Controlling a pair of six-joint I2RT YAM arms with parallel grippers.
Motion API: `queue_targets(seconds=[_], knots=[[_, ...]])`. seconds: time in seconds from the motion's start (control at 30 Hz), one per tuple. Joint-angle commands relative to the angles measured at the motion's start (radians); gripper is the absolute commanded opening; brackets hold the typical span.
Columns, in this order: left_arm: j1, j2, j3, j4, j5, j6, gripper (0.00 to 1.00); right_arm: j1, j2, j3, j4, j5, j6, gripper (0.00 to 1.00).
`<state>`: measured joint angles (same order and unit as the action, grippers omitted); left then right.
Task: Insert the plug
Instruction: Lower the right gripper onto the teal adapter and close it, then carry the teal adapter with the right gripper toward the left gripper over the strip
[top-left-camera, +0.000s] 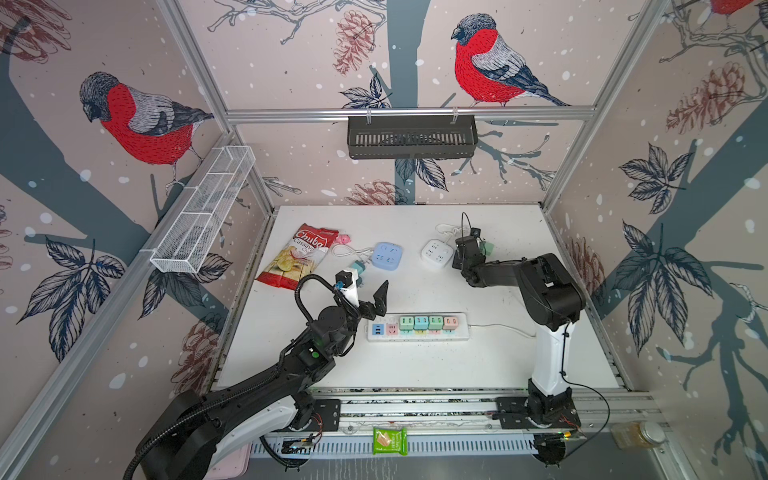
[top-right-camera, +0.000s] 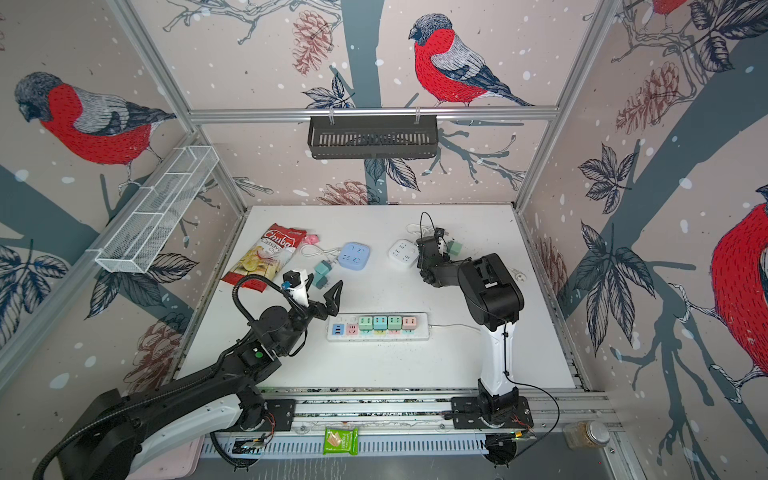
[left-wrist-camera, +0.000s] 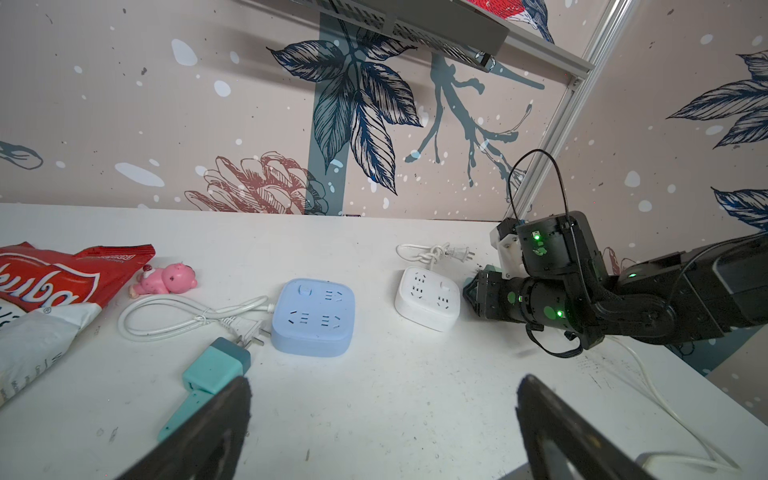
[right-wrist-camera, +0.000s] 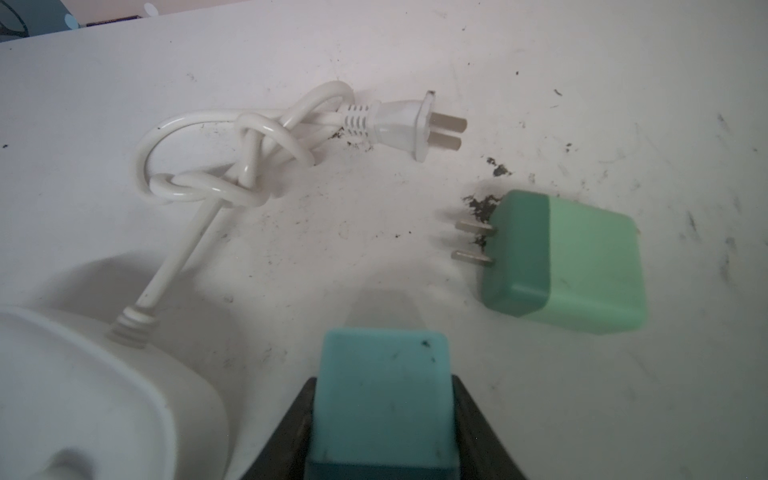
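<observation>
Nearest us on the counter (top-left-camera: 415, 374), our left hand (left-wrist-camera: 384, 395) hovers with jaws wide apart by the power strip (top-left-camera: 417, 327). Farther back, our right hand (right-wrist-camera: 384, 384) is clamped on the teal plug (right-wrist-camera: 380, 415), beside the white socket cube (top-left-camera: 437, 252) and a green plug (right-wrist-camera: 573, 262).

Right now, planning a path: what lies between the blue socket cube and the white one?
Only bare table separates blue socket cube and white socket cube, seen in the left wrist view.
</observation>
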<state>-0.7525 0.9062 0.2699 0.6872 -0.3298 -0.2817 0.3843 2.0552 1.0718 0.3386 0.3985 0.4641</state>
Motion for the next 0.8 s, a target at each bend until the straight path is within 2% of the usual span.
queue_targets(seconds=[0.0, 0.13, 0.17, 0.23, 0.4, 0.53, 0.77], knots=[[0.001, 0.0, 0.013, 0.015, -0.107, -0.066, 0.99, 0.002, -0.016, -0.032, -0.021, -0.048, -0.021, 0.33], [0.001, 0.053, 0.076, -0.112, -0.347, -0.251, 0.99, 0.006, -0.074, -0.1, 0.035, -0.05, -0.041, 0.28], [0.001, 0.075, 0.093, -0.141, -0.373, -0.296, 0.99, 0.006, -0.095, -0.125, 0.055, -0.056, -0.042, 0.27], [0.001, 0.107, 0.12, -0.156, -0.351, -0.327, 0.99, 0.01, -0.136, -0.171, 0.099, -0.069, -0.058, 0.25], [-0.002, 0.157, 0.145, -0.119, -0.241, -0.227, 0.99, 0.032, -0.279, -0.33, 0.257, -0.054, -0.097, 0.2], [-0.022, 0.172, 0.187, -0.162, -0.221, -0.154, 0.99, 0.058, -0.38, -0.444, 0.409, -0.071, -0.151, 0.19], [-0.089, 0.126, 0.13, -0.059, -0.239, -0.005, 0.99, 0.192, -0.539, -0.653, 0.731, -0.075, -0.337, 0.17]])
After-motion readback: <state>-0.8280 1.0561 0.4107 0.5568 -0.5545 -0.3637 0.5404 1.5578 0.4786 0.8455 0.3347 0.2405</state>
